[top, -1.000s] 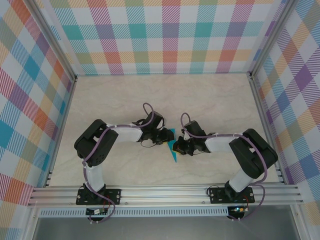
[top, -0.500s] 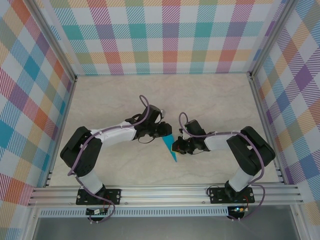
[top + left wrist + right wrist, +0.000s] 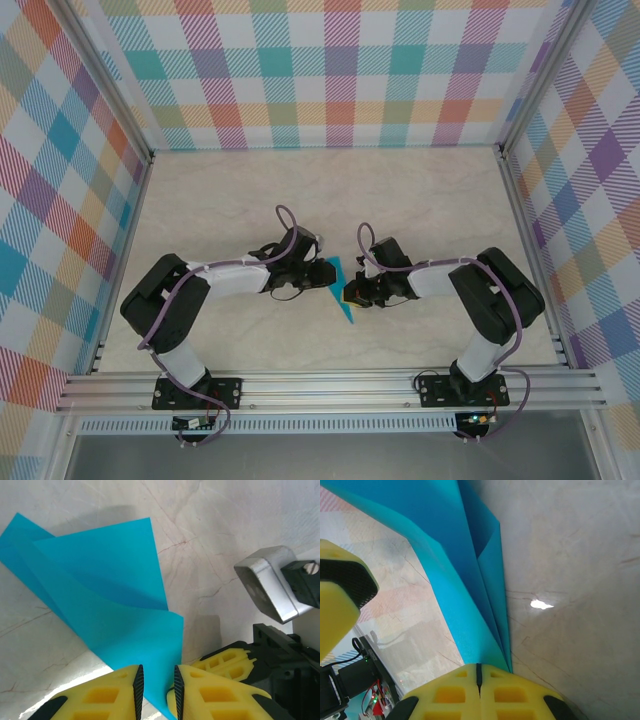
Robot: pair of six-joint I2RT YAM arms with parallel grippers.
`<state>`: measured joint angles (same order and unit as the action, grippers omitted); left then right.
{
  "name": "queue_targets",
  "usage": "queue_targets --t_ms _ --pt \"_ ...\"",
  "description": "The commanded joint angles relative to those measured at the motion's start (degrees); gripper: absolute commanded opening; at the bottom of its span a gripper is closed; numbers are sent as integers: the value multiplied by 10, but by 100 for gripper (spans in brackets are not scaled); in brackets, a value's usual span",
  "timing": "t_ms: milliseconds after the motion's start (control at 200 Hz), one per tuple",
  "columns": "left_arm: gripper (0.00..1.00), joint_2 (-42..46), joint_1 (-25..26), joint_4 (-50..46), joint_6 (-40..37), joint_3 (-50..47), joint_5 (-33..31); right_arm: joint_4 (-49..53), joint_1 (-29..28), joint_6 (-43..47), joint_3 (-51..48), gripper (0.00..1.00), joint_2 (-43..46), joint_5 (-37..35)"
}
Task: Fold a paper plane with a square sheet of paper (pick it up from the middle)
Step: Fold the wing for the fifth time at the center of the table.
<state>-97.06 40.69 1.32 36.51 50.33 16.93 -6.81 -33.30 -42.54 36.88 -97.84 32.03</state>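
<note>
1. Your right gripper is pressed together on the folded edge of the square sheet of paper. The sheet is partly folded and sits between the 2 grippers, just over the table.
2. Your left gripper has its jaws narrowly apart, with nothing between the pads; the sheet lies below and beyond the fingertips.
3. Seat a loose corner of the sheet deep in the pads and close squarely. Do not pull against the right grip, because thin paper is likely to tear.
4. The marbled table looks smooth, so the sheet may slide. Plaid walls enclose 3 sides.
</note>
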Motion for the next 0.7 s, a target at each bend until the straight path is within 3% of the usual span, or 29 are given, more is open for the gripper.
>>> queue_targets --t_ms 0,340,695 --pt "25 -12 -6 37 -13 0 -13 75 -6 13 -28 5 -50 -59" --pt "25 -70 -42 105 -27 -10 -19 90 -6 20 -33 5 -49 -59" --pt "26 -109 -66 69 -64 22 -20 97 -5 48 -53 5 -36 -39"
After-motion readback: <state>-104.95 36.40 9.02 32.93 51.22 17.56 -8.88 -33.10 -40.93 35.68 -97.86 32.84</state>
